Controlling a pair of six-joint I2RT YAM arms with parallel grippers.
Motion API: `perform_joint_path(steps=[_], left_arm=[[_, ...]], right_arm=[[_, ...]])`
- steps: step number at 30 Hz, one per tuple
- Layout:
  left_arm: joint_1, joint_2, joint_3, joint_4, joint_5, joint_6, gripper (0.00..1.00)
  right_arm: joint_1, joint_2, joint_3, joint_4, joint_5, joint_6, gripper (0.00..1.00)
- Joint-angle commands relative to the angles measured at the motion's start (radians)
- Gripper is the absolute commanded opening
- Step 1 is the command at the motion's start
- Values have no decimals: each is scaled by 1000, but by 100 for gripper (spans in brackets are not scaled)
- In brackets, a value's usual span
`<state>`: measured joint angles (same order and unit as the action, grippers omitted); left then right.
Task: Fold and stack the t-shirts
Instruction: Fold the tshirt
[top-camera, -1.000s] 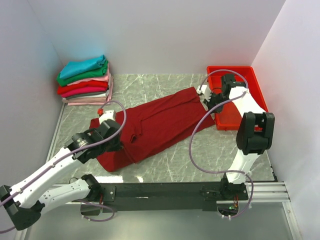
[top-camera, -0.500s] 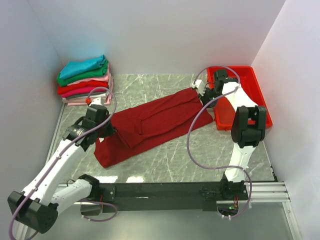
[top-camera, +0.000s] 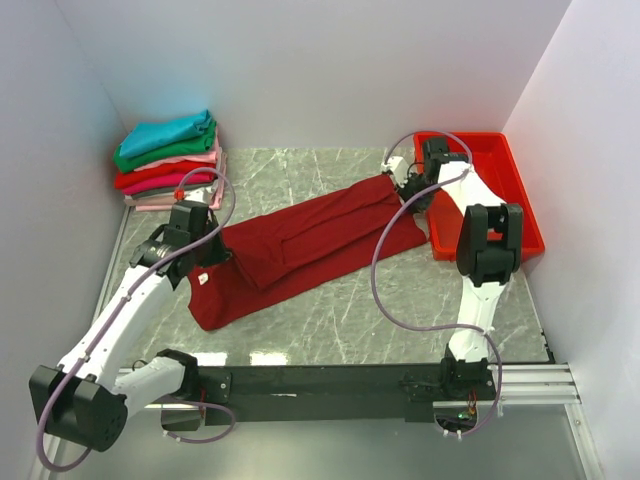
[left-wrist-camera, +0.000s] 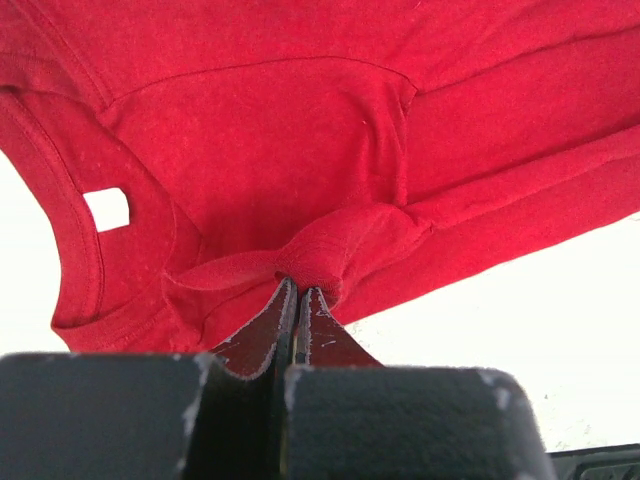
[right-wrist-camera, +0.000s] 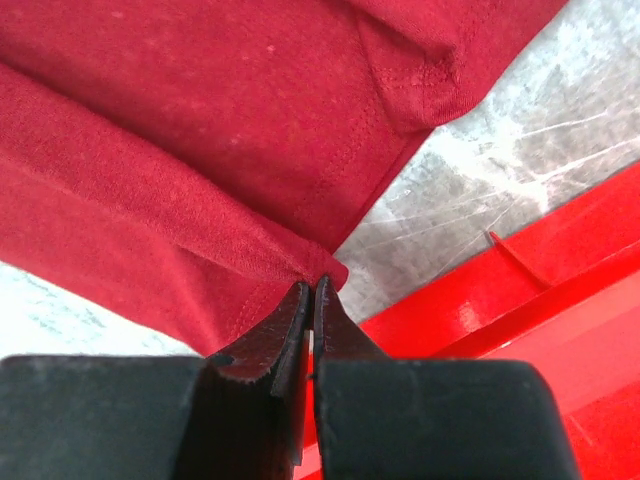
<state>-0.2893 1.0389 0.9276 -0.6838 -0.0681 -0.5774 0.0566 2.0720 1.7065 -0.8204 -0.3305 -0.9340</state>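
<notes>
A large dark red t-shirt (top-camera: 300, 250) lies stretched across the table, folded lengthwise. My left gripper (top-camera: 205, 262) is shut on a pinch of the dark red t-shirt (left-wrist-camera: 300, 180) near the collar; its white neck label (left-wrist-camera: 106, 208) shows left of the fingers. My right gripper (top-camera: 404, 188) is shut on a hem corner of the dark red t-shirt (right-wrist-camera: 200, 130) at the far right end, beside the tray. A stack of folded t-shirts (top-camera: 168, 160), teal on top, then green, pink, red and magenta, stands at the back left.
A rigid bright red plastic tray (top-camera: 512, 190) stands at the back right, right next to my right gripper; its rim shows in the right wrist view (right-wrist-camera: 520, 300). White walls close in the left, back and right. The table is grey marble (top-camera: 400, 300).
The left gripper has pulled the shirt's collar end back and left, and the right gripper has drawn the hem end slightly back and left, away from the tray. The shirt now lies longer and narrower.
</notes>
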Motion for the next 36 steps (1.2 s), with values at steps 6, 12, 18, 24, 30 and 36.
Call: perform_joint_path(steps=[6, 12, 18, 24, 30, 36], left_arm=[[24, 27, 28, 70, 34, 51, 0], [36, 53, 43, 81, 24, 65, 0], [44, 87, 57, 92, 13, 82, 0], [50, 131, 85, 105, 8, 99, 0], [55, 174, 116, 122, 5, 105, 0], [61, 202, 123, 150, 13, 114, 0]], right_arm=[[23, 49, 81, 29, 62, 58, 0], [29, 77, 116, 23, 76, 75, 0], [31, 86, 124, 23, 82, 80, 0], [31, 94, 128, 23, 90, 87, 1], [31, 99, 133, 18, 108, 89, 1], [29, 105, 134, 17, 119, 95, 1]])
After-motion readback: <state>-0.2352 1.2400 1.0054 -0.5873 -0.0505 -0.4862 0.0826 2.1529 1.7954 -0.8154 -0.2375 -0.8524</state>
